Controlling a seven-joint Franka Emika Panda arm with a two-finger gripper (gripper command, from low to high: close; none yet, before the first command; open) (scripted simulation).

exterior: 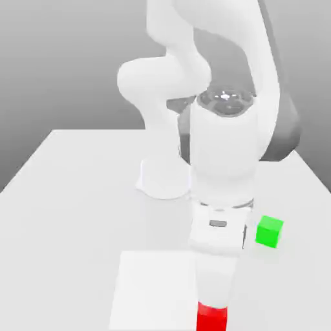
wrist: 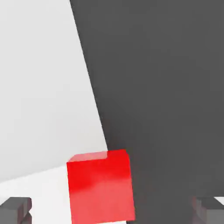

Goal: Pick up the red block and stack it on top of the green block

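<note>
White Panda arm (exterior: 223, 149) bent low over the white table (exterior: 77, 194), gripper (wrist: 112, 210) spread wide — red block (wrist: 100, 188) between its fingertips (wrist: 15, 209), untouched, at the table's near edge, green block (exterior: 269, 232) apart toward the exterior view's right.

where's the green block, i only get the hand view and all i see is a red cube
Observer: The green block sits on the table, on the exterior view's right of the gripper.
Operator: anything stacked on it
Observer: No, its top is bare. The red block lies apart from it, nearer the exterior camera.
Operator: where's the arm then
Observer: The hand hangs right above the red block, jaws open.
</note>
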